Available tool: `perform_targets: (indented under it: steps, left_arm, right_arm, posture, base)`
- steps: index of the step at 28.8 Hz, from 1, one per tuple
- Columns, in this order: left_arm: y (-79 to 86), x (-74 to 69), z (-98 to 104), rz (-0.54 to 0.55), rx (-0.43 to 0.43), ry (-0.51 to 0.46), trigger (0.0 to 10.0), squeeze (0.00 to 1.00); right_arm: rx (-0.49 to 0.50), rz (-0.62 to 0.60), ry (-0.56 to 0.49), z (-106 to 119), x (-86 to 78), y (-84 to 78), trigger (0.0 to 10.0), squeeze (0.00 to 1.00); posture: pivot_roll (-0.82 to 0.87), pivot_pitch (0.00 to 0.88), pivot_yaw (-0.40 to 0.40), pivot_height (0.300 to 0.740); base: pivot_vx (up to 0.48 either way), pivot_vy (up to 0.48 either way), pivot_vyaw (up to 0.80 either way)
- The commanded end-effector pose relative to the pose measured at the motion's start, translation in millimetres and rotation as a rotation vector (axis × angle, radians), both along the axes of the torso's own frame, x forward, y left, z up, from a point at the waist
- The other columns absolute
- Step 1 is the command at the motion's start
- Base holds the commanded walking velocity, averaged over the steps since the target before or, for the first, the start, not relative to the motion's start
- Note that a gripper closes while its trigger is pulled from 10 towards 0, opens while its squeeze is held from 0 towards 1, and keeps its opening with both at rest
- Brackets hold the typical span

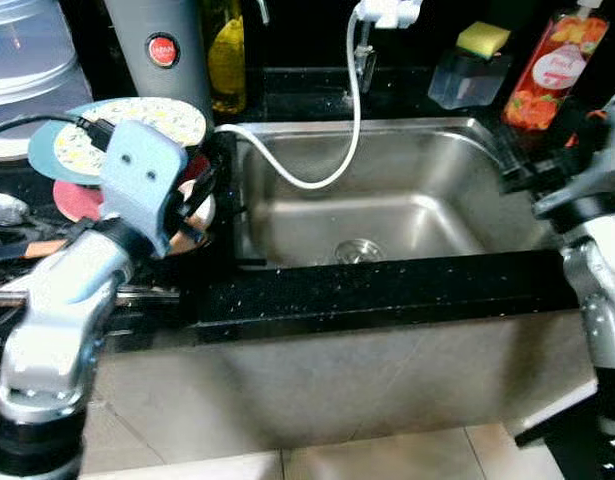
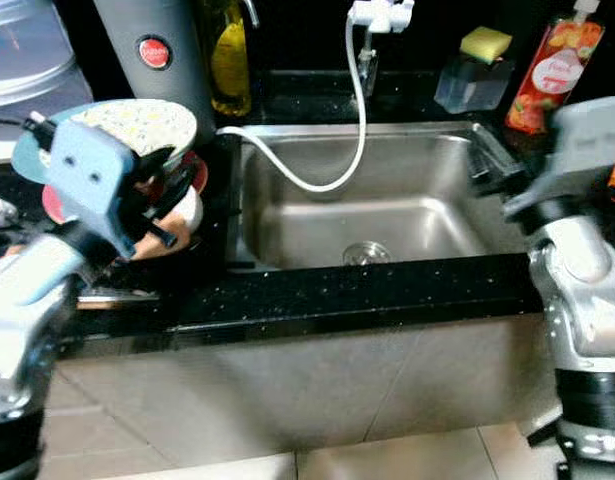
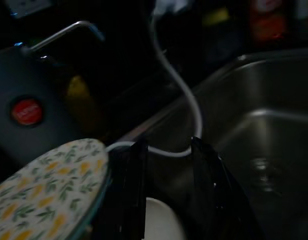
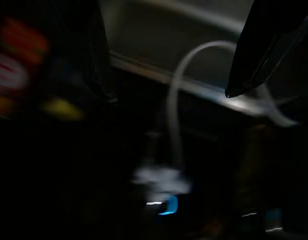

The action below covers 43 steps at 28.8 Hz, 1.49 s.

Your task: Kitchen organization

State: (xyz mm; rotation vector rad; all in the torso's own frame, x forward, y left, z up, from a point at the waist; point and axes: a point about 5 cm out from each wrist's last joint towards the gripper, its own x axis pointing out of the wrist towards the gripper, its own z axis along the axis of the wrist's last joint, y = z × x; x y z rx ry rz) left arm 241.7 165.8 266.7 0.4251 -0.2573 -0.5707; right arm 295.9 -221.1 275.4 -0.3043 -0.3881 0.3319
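Left gripper (image 3: 169,195) fingers apart, a white bowl (image 3: 161,220) between them, floral plate (image 3: 48,190) just beside; right gripper (image 4: 169,75) fingers spread wide.

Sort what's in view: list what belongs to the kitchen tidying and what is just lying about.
In the job:
- round floral-patterned plate
- left gripper over the stacked dishes
- stainless steel sink

Lying about:
- white hose
- red soap pouch
- yellow sponge
- grey water filter

Right wrist view dark, blurred; left gripper (image 1: 192,205) hides stacked dishes (image 1: 202,215).
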Motion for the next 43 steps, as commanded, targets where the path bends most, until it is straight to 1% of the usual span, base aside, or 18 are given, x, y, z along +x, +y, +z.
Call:
perform_targets:
  steps: [1, 5, 7, 8, 10, 11, 14, 23, 28, 31, 32, 34, 36, 39, 40, 41, 42, 43]
  left_arm:
    - [3.7, -14.0, -2.9, -0.066, 0.051, 0.054, 10.0, 0.00]
    - [15.5, -19.7, -7.7, -0.038, 0.099, 0.093, 10.0, 0.00]
    - [31.4, -18.4, -18.3, 0.078, 0.234, 0.108, 10.0, 0.00]
    - [31.4, -18.4, -18.3, 0.078, 0.234, 0.108, 10.0, 0.00]
    - [53.1, -15.6, -31.2, 0.290, 0.397, 0.097, 10.0, 0.00]
    - [53.1, -15.6, -31.2, 0.290, 0.397, 0.097, 10.0, 0.00]
    - [69.8, -20.0, -38.0, 0.420, 0.542, 0.100, 10.0, 0.00]
    - [78.0, -29.1, -35.3, 0.461, 0.631, 0.122, 10.0, 0.00]
    - [80.4, -25.4, -29.3, 0.467, 0.734, 0.046, 10.0, 0.00]
    - [83.6, -24.6, -29.7, 0.497, 0.764, 0.040, 10.0, 0.00]
    - [83.6, -24.6, -29.7, 0.497, 0.764, 0.040, 10.0, 0.00]
    - [91.1, -22.2, -29.7, 0.582, 0.745, 0.043, 10.0, 0.00]
    - [95.8, -20.6, -32.7, 0.630, 0.664, 0.095, 10.0, 0.00]
    - [93.3, -19.2, -35.4, 0.608, 0.616, 0.127, 10.0, 0.00]
    - [92.7, -18.2, -35.5, 0.601, 0.624, 0.121, 10.0, 0.51]
    - [92.9, -17.3, -35.6, 0.603, 0.631, 0.117, 10.0, 0.51]
    - [94.5, -16.2, -35.0, 0.617, 0.639, 0.107, 10.0, 0.80]
    - [94.5, -16.2, -35.0, 0.617, 0.639, 0.107, 10.0, 0.80]
  right_arm:
    - [-0.039, 0.082, 0.081, -10.9, -2.4, 9.2, 10.0, 0.00]
    - [0.007, 0.104, 0.123, -17.6, -0.3, 14.5, 10.0, 0.00]
    - [0.103, 0.100, 0.142, -25.6, 6.0, 23.3, 10.0, 0.00]
    - [0.103, 0.100, 0.142, -25.6, 6.0, 23.3, 10.0, 0.00]
    - [0.190, 0.108, 0.159, -33.0, 10.2, 34.9, 10.0, 0.00]
    - [0.190, 0.108, 0.159, -33.0, 10.2, 34.9, 10.0, 0.00]
    - [0.220, 0.129, 0.180, -37.6, 11.7, 42.0, 10.0, 0.00]
    - [0.240, 0.134, 0.195, -38.3, 18.5, 44.3, 10.0, 0.00]
    - [0.257, 0.134, 0.196, -39.5, 21.9, 48.2, 10.0, 0.00]
    - [0.260, 0.129, 0.197, -40.8, 21.6, 48.1, 10.0, 0.00]
    - [0.260, 0.129, 0.197, -40.8, 21.6, 48.1, 10.0, 0.00]
    - [0.262, 0.120, 0.201, -42.3, 20.6, 46.5, 10.0, 0.00]
    - [0.263, 0.116, 0.202, -43.1, 20.5, 45.8, 10.0, 0.00]
    - [0.265, 0.115, 0.202, -43.4, 20.9, 45.8, 10.0, 0.00]
    - [0.266, 0.114, 0.202, -43.3, 21.2, 45.9, 10.0, 0.00]
    - [0.266, 0.114, 0.202, -43.3, 21.5, 46.0, 10.0, 0.00]
    - [0.267, 0.114, 0.202, -43.2, 21.8, 46.2, 10.0, 0.00]
    - [0.267, 0.114, 0.202, -43.2, 21.8, 46.2, 10.0, 0.00]
  posture:
    - [0.12, 0.000, -0.057, 0.740]
    - [0.13, 0.000, -0.059, 0.740]
    - [0.14, 0.000, -0.058, 0.740]
    - [0.14, 0.000, -0.058, 0.740]
    - [0.16, 0.000, -0.056, 0.740]
    - [0.16, 0.000, -0.056, 0.740]
    - [0.17, 0.000, -0.057, 0.740]
    - [0.21, 0.000, -0.081, 0.740]
    - [0.21, 0.000, -0.078, 0.740]
    - [0.20, 0.000, -0.071, 0.740]
    - [0.20, 0.000, -0.071, 0.740]
    - [0.19, 0.000, -0.069, 0.740]
    - [0.19, 0.000, -0.069, 0.740]
    - [0.19, 0.000, -0.071, 0.740]
    - [0.19, 0.000, -0.072, 0.740]
    - [0.19, 0.000, -0.072, 0.740]
    - [0.19, 0.000, -0.073, 0.740]
    - [0.19, 0.000, -0.073, 0.740]
  base:
    - [0.000, 0.000, 0.00]
    - [0.000, 0.000, 0.00]
    - [0.000, 0.000, 0.00]
    - [0.000, 0.000, 0.00]
    - [0.000, 0.000, 0.00]
    - [0.000, 0.000, 0.00]
    - [0.000, 0.000, 0.00]
    - [0.000, 0.000, 0.00]
    - [0.000, 0.000, 0.00]
    - [0.000, 0.000, 0.00]
    - [0.000, 0.000, 0.00]
    - [0.000, 0.000, 0.00]
    - [0.000, 0.000, 0.00]
    - [0.000, 0.000, 0.00]
    - [0.000, 0.000, 0.00]
    - [0.000, 0.000, 0.00]
    - [0.000, 0.000, 0.00]
    - [0.000, 0.000, 0.00]
